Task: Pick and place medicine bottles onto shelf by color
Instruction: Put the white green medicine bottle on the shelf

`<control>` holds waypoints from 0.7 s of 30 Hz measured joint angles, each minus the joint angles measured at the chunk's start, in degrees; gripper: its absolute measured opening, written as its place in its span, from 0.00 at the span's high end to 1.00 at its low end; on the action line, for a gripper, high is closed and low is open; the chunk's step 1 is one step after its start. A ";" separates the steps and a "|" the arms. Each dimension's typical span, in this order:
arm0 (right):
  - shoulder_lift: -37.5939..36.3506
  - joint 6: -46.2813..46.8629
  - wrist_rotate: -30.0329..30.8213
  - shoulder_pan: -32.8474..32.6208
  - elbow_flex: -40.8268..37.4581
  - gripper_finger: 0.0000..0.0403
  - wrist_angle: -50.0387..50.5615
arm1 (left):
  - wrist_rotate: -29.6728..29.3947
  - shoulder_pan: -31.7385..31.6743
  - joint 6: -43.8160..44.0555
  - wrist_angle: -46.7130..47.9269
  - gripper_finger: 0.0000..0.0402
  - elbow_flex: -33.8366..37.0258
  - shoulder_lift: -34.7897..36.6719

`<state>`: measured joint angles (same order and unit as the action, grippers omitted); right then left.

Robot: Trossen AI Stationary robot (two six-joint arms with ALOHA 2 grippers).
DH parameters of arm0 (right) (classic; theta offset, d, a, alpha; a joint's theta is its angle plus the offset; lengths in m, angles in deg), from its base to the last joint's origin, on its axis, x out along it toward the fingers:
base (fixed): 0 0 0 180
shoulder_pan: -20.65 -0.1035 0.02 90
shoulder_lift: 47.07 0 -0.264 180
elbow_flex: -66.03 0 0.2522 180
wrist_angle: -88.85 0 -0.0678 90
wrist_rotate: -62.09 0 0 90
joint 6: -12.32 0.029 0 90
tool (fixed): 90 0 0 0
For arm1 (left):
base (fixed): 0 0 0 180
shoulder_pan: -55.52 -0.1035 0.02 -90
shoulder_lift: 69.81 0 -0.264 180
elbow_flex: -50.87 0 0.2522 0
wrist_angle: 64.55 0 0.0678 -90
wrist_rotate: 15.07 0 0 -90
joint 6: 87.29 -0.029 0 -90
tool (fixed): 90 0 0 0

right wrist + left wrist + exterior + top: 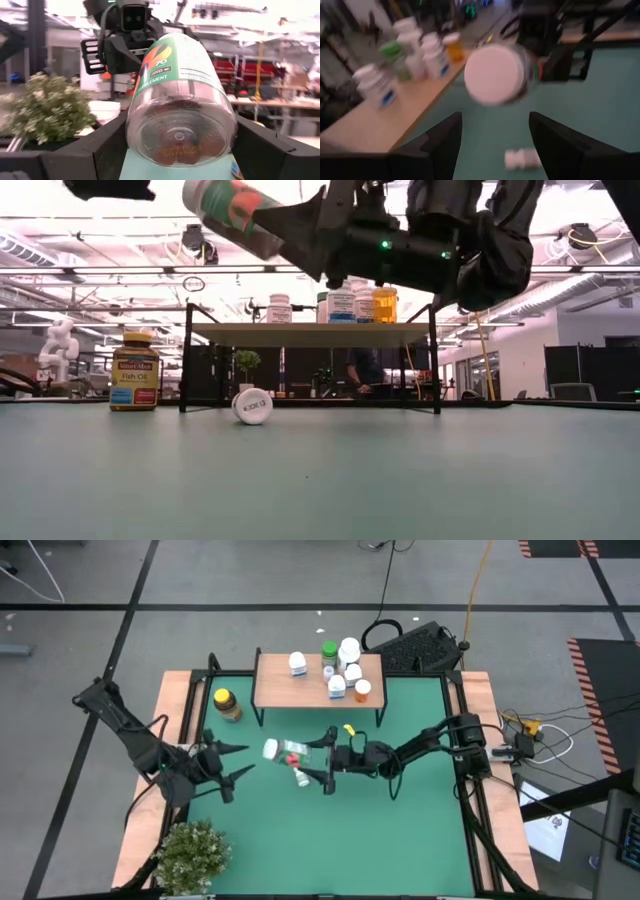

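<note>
Clear bottle (180, 107) held sideways above the mat by right gripper (322, 762); left gripper (228, 771) gapes empty; next, left gripper takes bottle by cap end.

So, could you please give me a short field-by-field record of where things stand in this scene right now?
right gripper: jaws closed on the clear bottle, lifted off the green mat, bottle lying sideways
left gripper: open, holding nothing, facing the clear bottle's white cap
shelf: several bottles, grouped toward its right side
amber bottle: upright on the mat, left of the shelf
small white bottle: lying on the mat below the held bottle
plant: near-left corner
</note>
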<state>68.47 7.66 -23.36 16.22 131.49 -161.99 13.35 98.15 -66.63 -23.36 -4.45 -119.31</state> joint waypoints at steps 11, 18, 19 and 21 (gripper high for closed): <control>0.09 -3.12 -1.83 -2.08 1.33 0.28 -3.54 | 18.74 -4.55 -36.34 -56.58 0.41 16.29 0.00; 0.12 -3.47 -3.65 -1.96 1.31 0.28 -5.17 | 24.80 -10.21 -37.37 -62.18 0.27 18.27 0.05; 0.12 -3.72 -3.49 -1.96 1.31 0.28 -5.19 | 25.39 -10.81 -37.03 -62.25 0.24 18.27 0.07; 0.12 -3.83 -3.40 -1.97 1.31 0.28 -5.22 | 27.08 -11.99 -37.01 -62.30 0.19 18.27 0.07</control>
<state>68.59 3.83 -26.76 14.25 132.80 -167.21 40.42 86.16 -103.65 -85.66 13.82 -119.24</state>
